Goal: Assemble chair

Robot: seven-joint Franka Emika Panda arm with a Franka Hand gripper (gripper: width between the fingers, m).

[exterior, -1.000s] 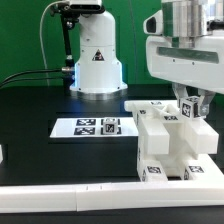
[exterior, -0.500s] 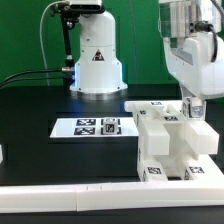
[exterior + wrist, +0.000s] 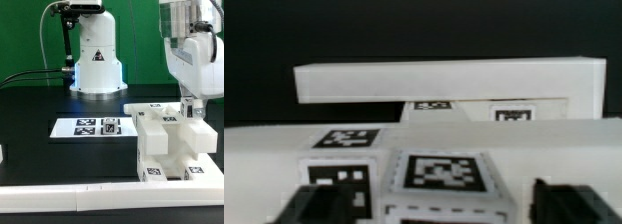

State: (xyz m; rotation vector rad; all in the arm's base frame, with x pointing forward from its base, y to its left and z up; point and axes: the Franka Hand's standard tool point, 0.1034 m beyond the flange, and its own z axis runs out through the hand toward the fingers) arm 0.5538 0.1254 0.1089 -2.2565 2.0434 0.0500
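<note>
1. The chair (image 3: pixel 172 148) is seen as a cluster of white blocky pieces joined together, each marked with small black-and-white tags. It is set on the black worktop (image 3: pixel 40 110) toward the exterior view's right.
2. In the wrist view, one small tagged block (image 3: pixel 445 172) on top of the cluster is framed directly between the two fingers (image 3: pixel 326 205).
3. The tool (image 3: pixel 190 106) is held pointing down over the far right part of the cluster. Its jaws are about half open, a narrow gap is left on either side of the block, and nothing is gripped.
4. In the wrist view, a long white slab (image 3: pixel 438 82) of the chair is seen beyond the block.
5. The marker board (image 3: pixel 70 128) is laid flat on the worktop just beside the chair, on the exterior view's left.
6. A long white rail (image 3: pixel 60 198) is run along the near edge of the worktop, just in front of the chair.
7. The arm's base (image 3: pixel 97 62) is placed at the back, behind the marker board.
</note>
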